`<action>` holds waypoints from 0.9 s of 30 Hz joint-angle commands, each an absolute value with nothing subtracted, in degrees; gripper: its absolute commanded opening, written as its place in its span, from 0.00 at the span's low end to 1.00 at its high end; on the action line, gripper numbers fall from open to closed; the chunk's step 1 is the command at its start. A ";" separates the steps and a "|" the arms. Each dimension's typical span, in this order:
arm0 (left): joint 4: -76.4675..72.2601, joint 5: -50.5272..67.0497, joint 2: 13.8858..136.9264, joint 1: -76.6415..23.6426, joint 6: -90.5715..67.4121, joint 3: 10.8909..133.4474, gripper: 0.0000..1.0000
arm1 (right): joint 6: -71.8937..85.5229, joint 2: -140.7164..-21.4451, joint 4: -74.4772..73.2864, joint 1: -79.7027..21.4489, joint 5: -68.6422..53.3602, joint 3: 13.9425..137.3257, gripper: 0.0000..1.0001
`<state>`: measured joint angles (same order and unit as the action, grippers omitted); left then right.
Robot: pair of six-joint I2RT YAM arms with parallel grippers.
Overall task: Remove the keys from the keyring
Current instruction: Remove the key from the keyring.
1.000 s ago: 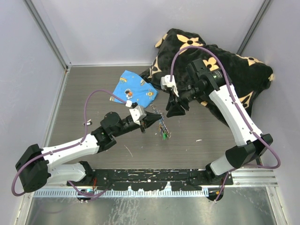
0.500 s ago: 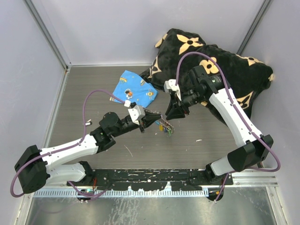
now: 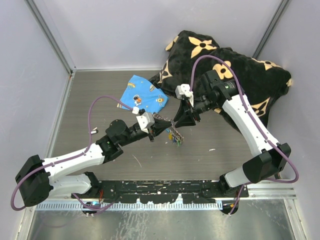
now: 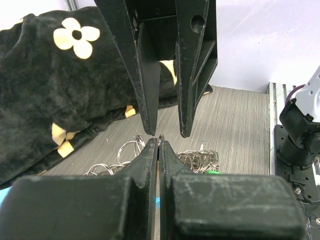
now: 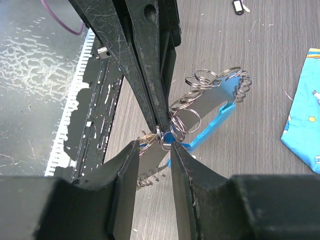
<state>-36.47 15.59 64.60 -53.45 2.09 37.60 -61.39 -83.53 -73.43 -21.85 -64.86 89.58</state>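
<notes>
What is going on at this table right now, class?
The robot is working on a bunch of keys. Its left gripper is shut on the keyring, pinching one of its small rings. The right gripper meets it tip to tip, jaws part open on either side of that pinched ring. The keys hang from the keyring, not yet removed.

This is looking like a robotics lab cell. Plain pale walls (image 3: 125,30) are closing in a grey worktop (image 3: 100,100), with metal posts (image 3: 50,35) running up the corners. Two white-and-black arms (image 3: 75,160) are sitting bolted to a slotted rail (image 3: 270,187) at the near edge, purple cables (image 3: 100,102) looping off them. A black flowered blanket (image 3: 250,75) and a blue printed cloth (image 3: 145,95) are lying at the back.
</notes>
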 commanded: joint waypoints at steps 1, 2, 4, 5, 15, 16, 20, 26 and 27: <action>-41.48 15.00 62.34 -53.09 1.36 38.85 0.00 | -62.16 -83.06 -70.84 -21.77 -67.06 88.76 0.37; -41.43 15.09 62.41 -53.09 1.32 38.90 0.00 | -62.14 -83.09 -70.70 -21.75 -67.05 88.57 0.37; -41.51 15.16 62.49 -53.07 1.23 39.02 0.00 | -62.02 -83.14 -70.16 -21.79 -67.06 88.21 0.35; -41.63 15.17 62.61 -53.09 1.15 39.02 0.00 | -61.93 -83.10 -69.92 -21.80 -66.94 88.08 0.33; -42.09 15.63 62.87 -53.09 0.46 39.19 0.00 | -61.08 -83.05 -67.91 -22.15 -67.47 87.41 0.28; -42.11 15.63 62.92 -53.09 0.39 39.20 0.00 | -60.97 -83.06 -67.79 -22.30 -67.57 87.41 0.28; -42.36 15.72 63.02 -53.09 0.09 39.16 0.00 | -61.00 -83.14 -67.37 -22.86 -67.68 86.95 0.27; -42.87 15.44 63.02 -53.13 -0.33 38.80 0.00 | -62.58 -83.13 -68.76 -23.55 -67.94 87.29 0.12; -43.07 15.35 63.02 -53.14 -0.55 38.72 0.00 | -62.77 -83.07 -69.08 -23.65 -67.87 87.54 0.08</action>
<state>-36.56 15.62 64.60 -53.45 0.47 37.58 -61.41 -83.61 -68.82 -23.11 -65.78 86.54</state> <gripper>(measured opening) 0.007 0.150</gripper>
